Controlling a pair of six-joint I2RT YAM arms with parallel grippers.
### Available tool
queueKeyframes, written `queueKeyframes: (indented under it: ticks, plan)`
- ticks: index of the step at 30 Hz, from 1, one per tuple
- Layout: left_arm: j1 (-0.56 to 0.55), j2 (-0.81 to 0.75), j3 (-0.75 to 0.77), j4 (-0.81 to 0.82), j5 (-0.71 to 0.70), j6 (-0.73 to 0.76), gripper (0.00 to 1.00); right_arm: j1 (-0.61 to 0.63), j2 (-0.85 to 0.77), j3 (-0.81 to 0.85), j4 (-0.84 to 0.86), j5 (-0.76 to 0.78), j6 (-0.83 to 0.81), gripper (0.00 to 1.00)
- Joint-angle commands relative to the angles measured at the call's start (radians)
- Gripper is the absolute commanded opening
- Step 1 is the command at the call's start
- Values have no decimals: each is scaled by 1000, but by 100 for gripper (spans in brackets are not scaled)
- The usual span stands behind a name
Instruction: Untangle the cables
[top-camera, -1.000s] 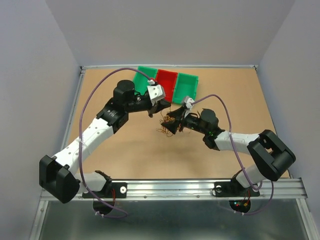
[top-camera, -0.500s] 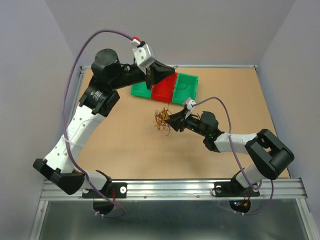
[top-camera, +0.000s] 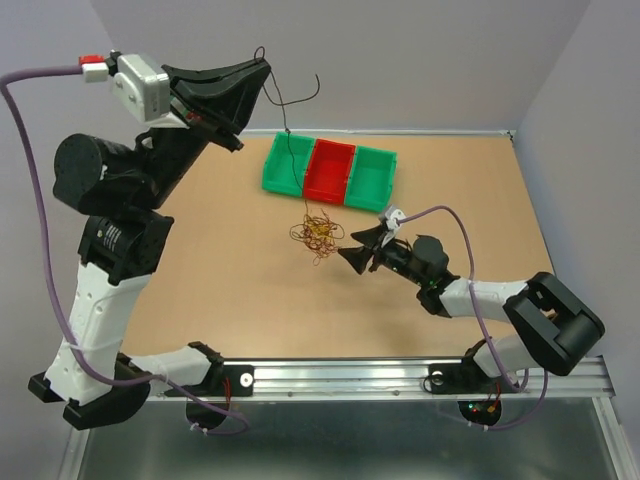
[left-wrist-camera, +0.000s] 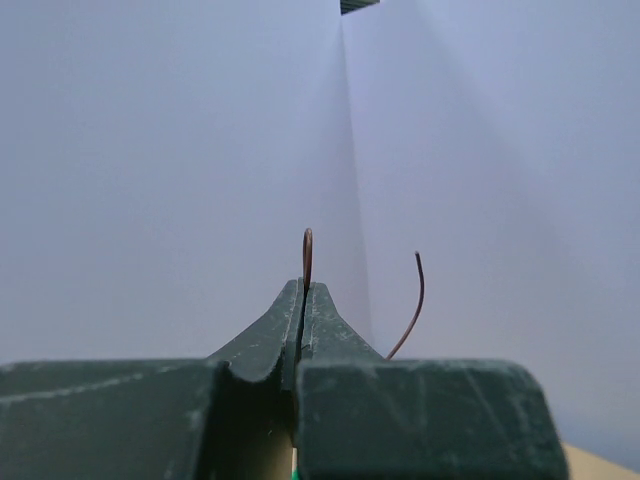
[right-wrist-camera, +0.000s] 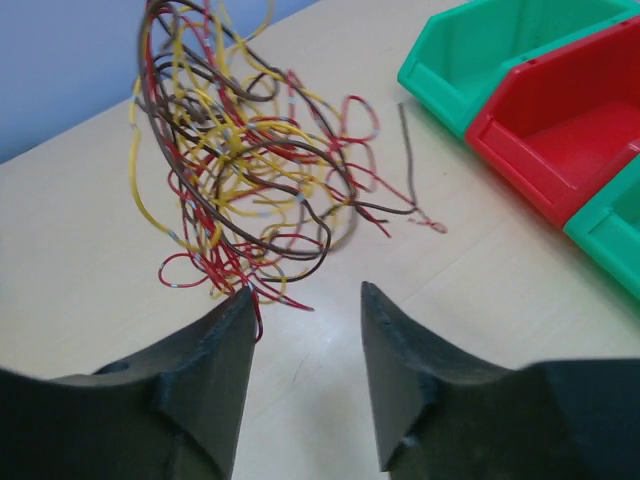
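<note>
Nearest the bases, the right gripper (top-camera: 347, 250) is moving above the table (top-camera: 200, 240). Its jaws are spread with nothing between them. In the wrist view, a red loop is seen just brushing one fingertip (right-wrist-camera: 220, 350).

Just beyond it, the tangle (top-camera: 318, 232) is found hanging over the open board, short of the row of bins (top-camera: 283, 170).

Farthest and highest, the left gripper (top-camera: 262, 68) is pressed together on a dark strand (top-camera: 289, 130). That strand runs down past the green bin into the clump. From the left wrist, the wire is seen looping out of the closed tips, with its free end curling off to one side.

The step in hand is judged to be one strand getting drawn out of the bundle. To do it well, the clump should probably be pinned first. The right jaws would be best closed on the bulk of the loops, not on the strand under tension, otherwise the whole lot gets hoisted higher. The pull is best kept slow and in line with the strand, and eased off if the bundle rises further.

The tangle itself is made up of very thin, springy wires in yellow, red and dark brown, looped loosely through each other. One short brown end (right-wrist-camera: 405, 160) is sticking out, on the bin side.
</note>
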Motion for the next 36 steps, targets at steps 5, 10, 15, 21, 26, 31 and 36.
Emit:
queueKeyframes:
  ticks: [5, 10, 15, 21, 26, 31, 36]
  plan:
    - [-8, -150, -329, 245, 58, -79, 0, 6, -173, -80, 73, -65, -32, 88]
    - [-7, -234, -611, 411, 118, -90, 0, 6, -243, -72, 71, -180, -10, 94]
    - [-7, -219, -621, 399, 179, -68, 0, 45, -170, 27, 71, -226, 0, 94]
    - [-10, -214, -607, 392, 182, -75, 0, 137, 16, 201, 70, -174, -65, 89]
    - [-8, -194, -556, 349, 165, -65, 0, 193, 147, 319, 45, -108, -104, 87]
    - [-8, -130, -440, 324, 139, -79, 0, 213, 305, 437, 47, -137, -95, 67]
    - [-10, -4, -176, 264, 58, -59, 0, 231, 445, 529, 25, -151, -94, 43]
